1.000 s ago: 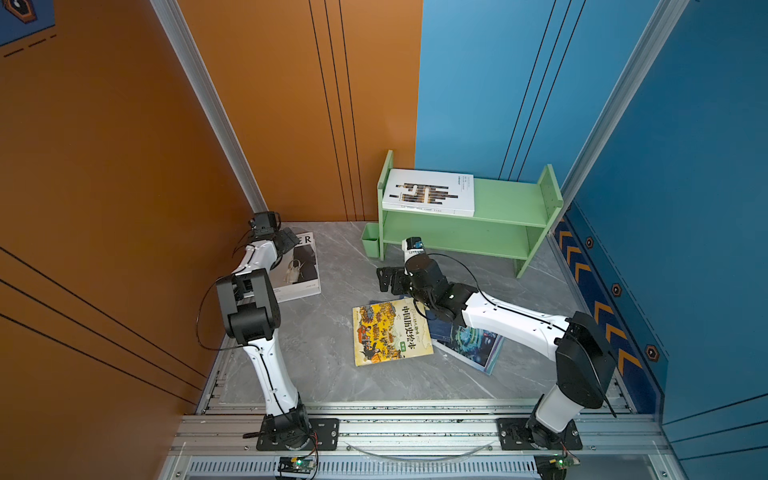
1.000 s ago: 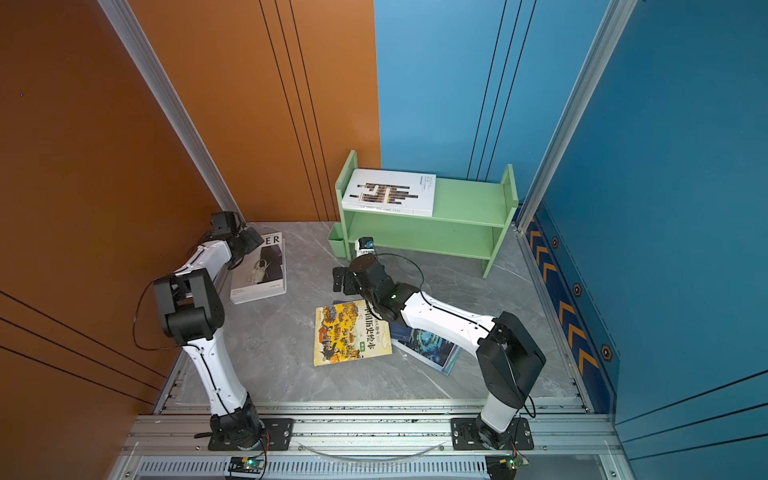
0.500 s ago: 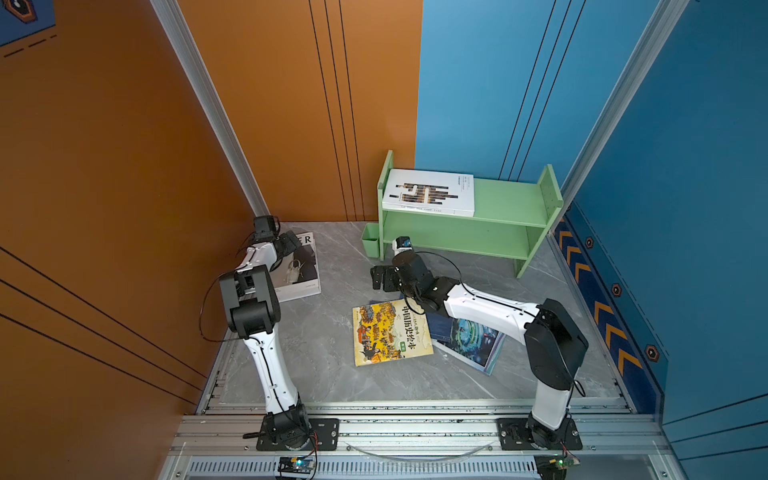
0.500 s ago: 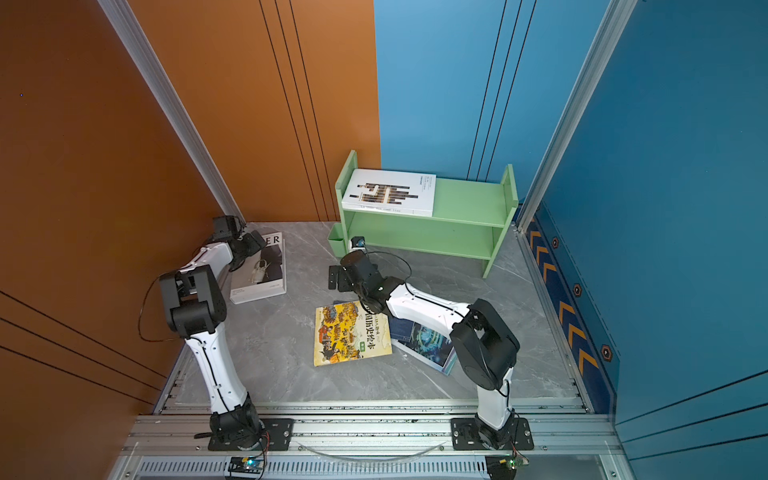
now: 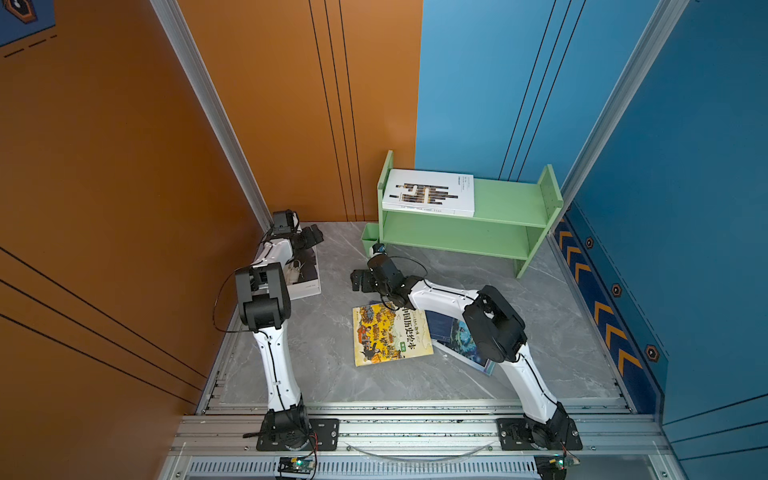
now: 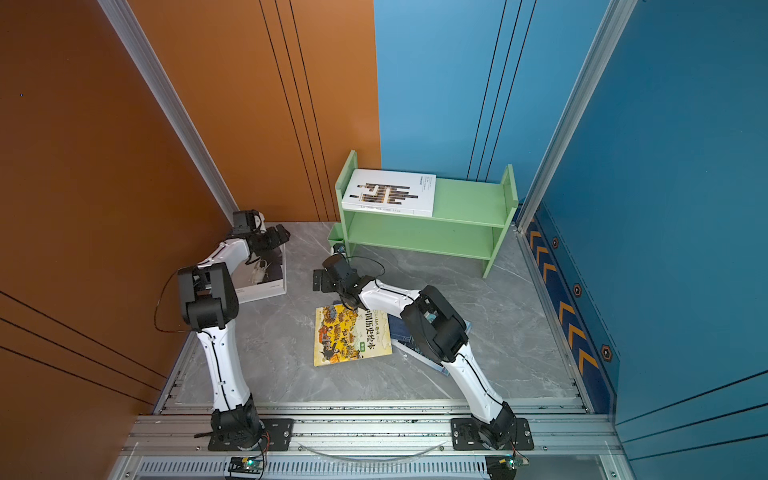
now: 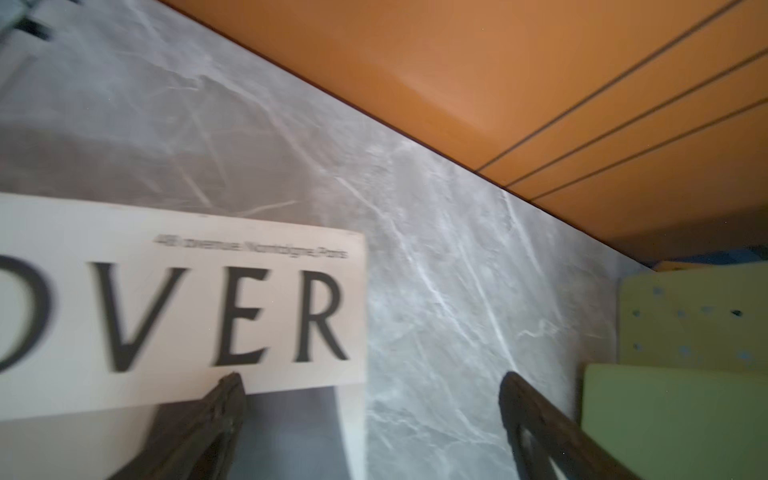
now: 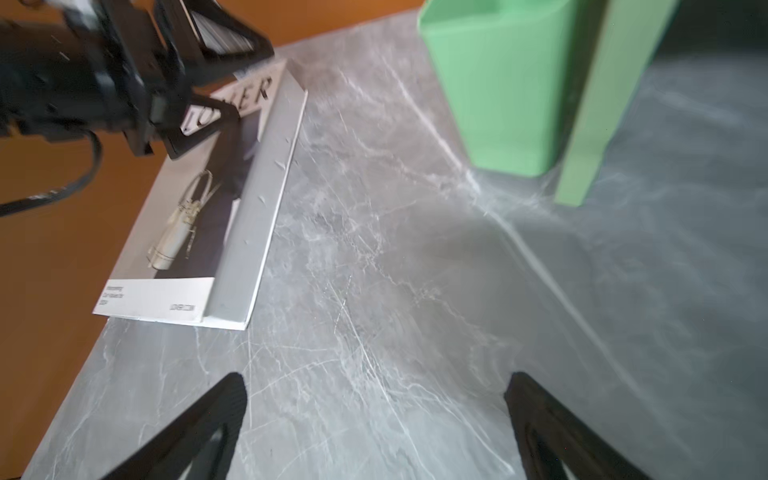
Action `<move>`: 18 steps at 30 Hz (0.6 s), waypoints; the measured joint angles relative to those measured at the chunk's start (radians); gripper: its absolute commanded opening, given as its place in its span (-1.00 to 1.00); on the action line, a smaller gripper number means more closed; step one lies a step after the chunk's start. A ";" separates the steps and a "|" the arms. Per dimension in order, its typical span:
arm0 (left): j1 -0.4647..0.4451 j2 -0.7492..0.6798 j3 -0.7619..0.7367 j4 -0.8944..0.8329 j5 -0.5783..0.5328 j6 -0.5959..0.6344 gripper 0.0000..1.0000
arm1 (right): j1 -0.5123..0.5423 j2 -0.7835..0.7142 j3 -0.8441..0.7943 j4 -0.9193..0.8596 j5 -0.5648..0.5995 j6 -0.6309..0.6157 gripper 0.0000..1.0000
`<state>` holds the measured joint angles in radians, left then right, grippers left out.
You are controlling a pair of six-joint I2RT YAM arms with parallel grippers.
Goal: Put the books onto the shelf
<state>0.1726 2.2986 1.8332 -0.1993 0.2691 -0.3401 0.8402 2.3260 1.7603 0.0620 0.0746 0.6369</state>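
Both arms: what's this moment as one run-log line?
left gripper: open, over LOVER book edge | right gripper: open, over bare floor | shelf: white book on top tier | floor: yellow book, teal book

Lab test cell: 2 arms [image 5: 276,365] bolted to an aluminium rail [image 5: 415,430], orange wall panels [image 5: 104,166], blue wall panels [image 5: 685,208].
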 measured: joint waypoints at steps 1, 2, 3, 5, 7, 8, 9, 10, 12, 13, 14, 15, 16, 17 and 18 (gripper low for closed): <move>-0.004 -0.001 -0.006 0.010 0.001 0.000 0.92 | -0.001 0.020 0.016 0.002 -0.007 0.009 1.00; -0.004 -0.003 -0.014 0.019 0.001 0.000 0.92 | -0.002 0.033 0.025 0.005 -0.015 0.018 1.00; -0.004 -0.008 -0.023 0.027 0.002 -0.001 0.92 | -0.002 0.041 0.030 0.006 -0.023 0.026 1.00; 0.002 -0.027 -0.048 0.033 0.001 -0.014 0.92 | -0.002 0.043 0.032 0.008 -0.032 0.036 1.00; 0.023 -0.062 -0.091 0.032 -0.002 -0.032 0.92 | -0.002 0.043 0.034 0.018 -0.047 0.044 1.00; 0.037 -0.079 -0.112 0.034 -0.008 -0.041 0.93 | -0.002 0.043 0.034 0.024 -0.050 0.046 1.00; 0.053 -0.098 -0.133 0.038 -0.019 -0.045 0.94 | -0.002 0.043 0.034 0.028 -0.053 0.049 1.00; 0.069 -0.113 -0.150 0.041 -0.031 -0.045 0.95 | -0.002 0.043 0.034 0.029 -0.057 0.052 1.00; 0.103 -0.149 -0.184 0.044 -0.061 -0.046 0.95 | -0.002 0.043 0.034 0.034 -0.066 0.056 1.00; 0.121 -0.165 -0.196 0.047 -0.072 -0.046 0.95 | -0.002 0.043 0.034 0.035 -0.072 0.060 0.99; 0.135 -0.175 -0.203 0.050 -0.084 -0.046 0.95 | -0.002 0.043 0.034 0.036 -0.072 0.060 0.99; 0.153 -0.186 -0.211 0.053 -0.094 -0.049 0.95 | -0.002 0.043 0.034 0.036 -0.074 0.060 0.99; 0.166 -0.190 -0.214 0.053 -0.107 -0.051 0.95 | -0.002 0.043 0.034 0.036 -0.075 0.060 0.99; 0.178 -0.190 -0.214 0.053 -0.118 -0.053 0.94 | -0.002 0.043 0.034 0.036 -0.075 0.060 0.99; 0.188 -0.190 -0.215 0.051 -0.130 -0.058 0.94 | -0.002 0.043 0.034 0.036 -0.075 0.060 0.99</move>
<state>0.3603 2.1086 1.6184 -0.1482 0.1390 -0.3977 0.8379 2.3695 1.7943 0.0982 -0.0006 0.6971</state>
